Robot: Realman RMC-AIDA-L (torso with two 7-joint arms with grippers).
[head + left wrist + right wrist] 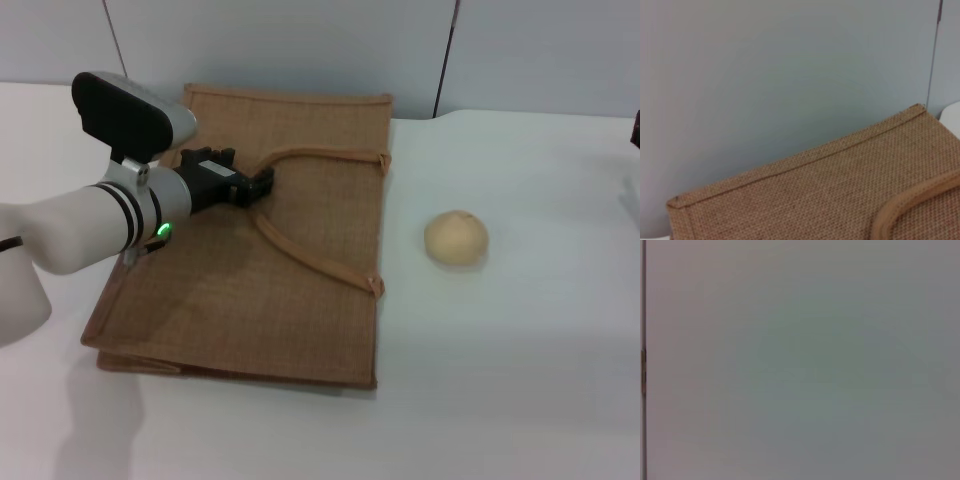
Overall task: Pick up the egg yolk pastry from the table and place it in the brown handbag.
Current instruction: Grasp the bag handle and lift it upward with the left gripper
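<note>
The left arm [70,235] was a thick, smooth, rounded tube in glossy white, widening into a bulky white shoulder or base at the picture's edge. Near the wrist, two thin black bands ringed the white casing, and a small green light [161,230] glowed on its side. A boxy camera module [128,113] sat on top of the wrist, black on its face with a silver-grey rounded shell, joined by a short metal bracket. The left gripper [252,186] was matte black, blocky and angular, with short dark fingers.
</note>
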